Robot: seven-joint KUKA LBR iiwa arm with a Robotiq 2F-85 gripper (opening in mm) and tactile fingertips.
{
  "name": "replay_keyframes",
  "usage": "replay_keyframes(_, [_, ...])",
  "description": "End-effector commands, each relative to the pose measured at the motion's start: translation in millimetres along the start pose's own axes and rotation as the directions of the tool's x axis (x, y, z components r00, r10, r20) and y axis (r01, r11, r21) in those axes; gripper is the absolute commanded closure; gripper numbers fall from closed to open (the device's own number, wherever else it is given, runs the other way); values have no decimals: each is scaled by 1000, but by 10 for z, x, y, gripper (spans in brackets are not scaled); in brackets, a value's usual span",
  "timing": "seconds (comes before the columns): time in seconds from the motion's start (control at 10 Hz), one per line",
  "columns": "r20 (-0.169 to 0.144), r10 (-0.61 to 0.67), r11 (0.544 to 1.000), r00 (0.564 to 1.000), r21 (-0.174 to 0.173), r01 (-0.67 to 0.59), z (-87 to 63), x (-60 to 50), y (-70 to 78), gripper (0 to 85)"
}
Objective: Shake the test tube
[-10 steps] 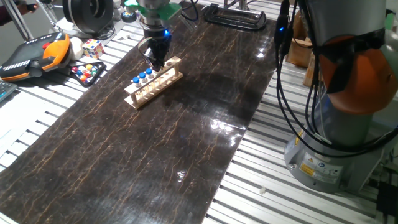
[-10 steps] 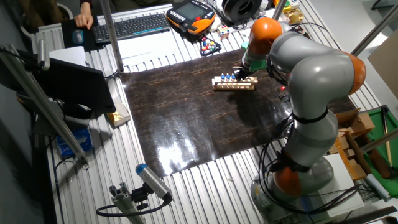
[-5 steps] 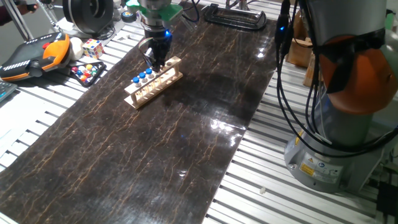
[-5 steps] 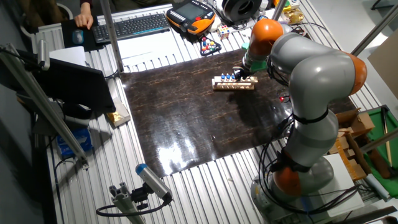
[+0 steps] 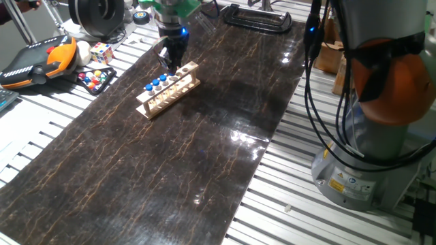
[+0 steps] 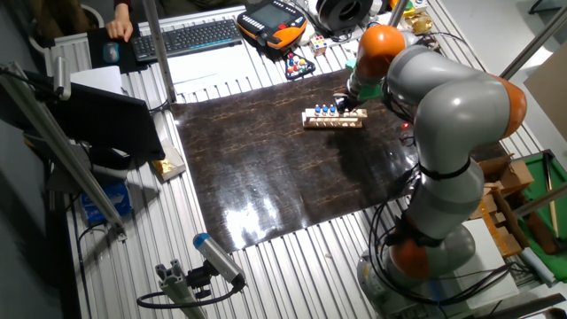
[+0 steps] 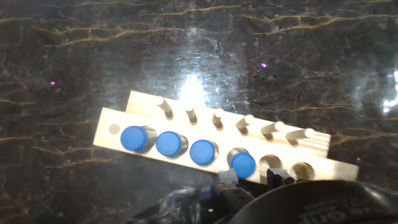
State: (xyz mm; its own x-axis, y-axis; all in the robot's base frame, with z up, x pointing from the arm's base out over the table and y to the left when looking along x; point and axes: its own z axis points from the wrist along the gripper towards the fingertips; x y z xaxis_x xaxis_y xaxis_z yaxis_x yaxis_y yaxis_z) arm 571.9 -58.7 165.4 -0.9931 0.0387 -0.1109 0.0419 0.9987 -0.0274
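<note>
Claw (image 5: 168, 66) had let go of tube (image 7: 243, 165), which sat in rack (image 5: 167, 90) near bench (image 5: 204, 156) far edge. Three other capped tubes (image 7: 171, 144) stood in rack; two end holes empty.

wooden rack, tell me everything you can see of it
The wooden rack is a pale, light-wood block lying on the dark marbled table top, skewed to its edges. Its top bar has a row of six holes. Three hold blue-capped tubes side by side; the test tube in the fourth hole leans slightly, with the gripper at it. The last two holes are empty. A row of short wooden pegs runs along the rear ledge.
</note>
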Motion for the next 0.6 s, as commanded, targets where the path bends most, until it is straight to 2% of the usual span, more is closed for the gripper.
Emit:
replay_keyframes(0.0, [-7, 3, 1000, 1000, 2, -3, -144, 2, -3, 587])
replay_keyframes(0.2, [-25, -1, 1000, 1000, -8, 0, -360, 14, -26, 797])
replay_keyframes(0.3, [-28, 1, 1000, 1000, -5, -1, -451, 14, -7, 843])
replay_keyframes(0.5, [-24, 18, 1000, 1000, -11, -18, -576, 44, 69, 843])
